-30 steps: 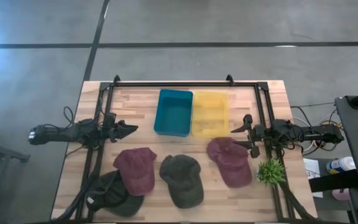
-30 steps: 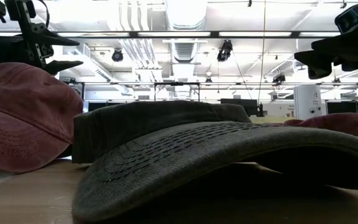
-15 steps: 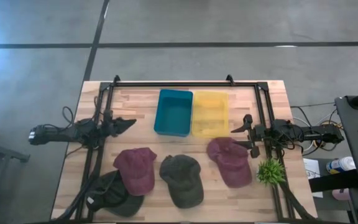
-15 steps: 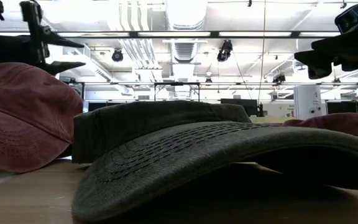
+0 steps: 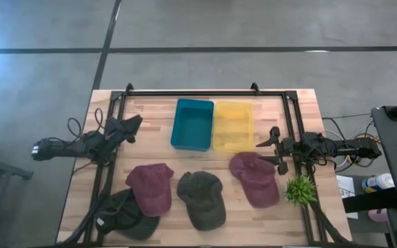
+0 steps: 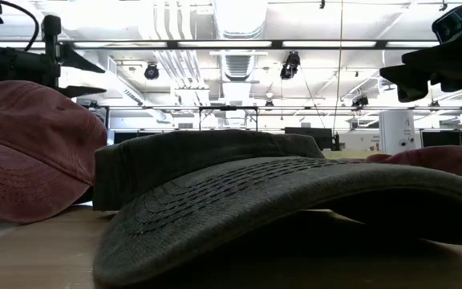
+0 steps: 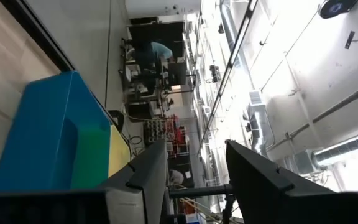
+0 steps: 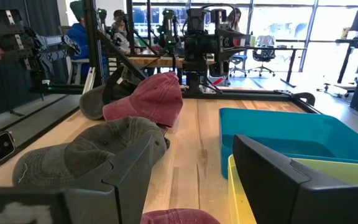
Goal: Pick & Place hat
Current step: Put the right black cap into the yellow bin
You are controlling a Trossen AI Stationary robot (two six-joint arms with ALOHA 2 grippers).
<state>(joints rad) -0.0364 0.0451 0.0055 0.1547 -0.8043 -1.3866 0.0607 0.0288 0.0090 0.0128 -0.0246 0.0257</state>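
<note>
Several caps lie on the wooden table: a maroon cap (image 5: 150,188) overlapping a dark cap (image 5: 125,215) at the near left, a dark green cap (image 5: 200,200) in the middle, and a second maroon cap (image 5: 255,178) at the right. My left gripper (image 5: 135,124) is open and empty. It hovers left of the teal bin (image 5: 193,124), and its wrist view (image 7: 194,149) looks across the room. My right gripper (image 5: 267,151) is open and empty. It hovers just above the right maroon cap's far edge and faces the dark green cap (image 8: 98,152).
A yellow bin (image 5: 233,125) stands beside the teal bin at the table's far middle. A small green plant (image 5: 300,189) sits at the near right. A black frame rail (image 5: 205,92) runs round the table. People show in the room beyond the table.
My left gripper has swung toward the table's far edge and tipped upward, away from the left maroon cap, staying open. The caps and my right gripper have kept still.
</note>
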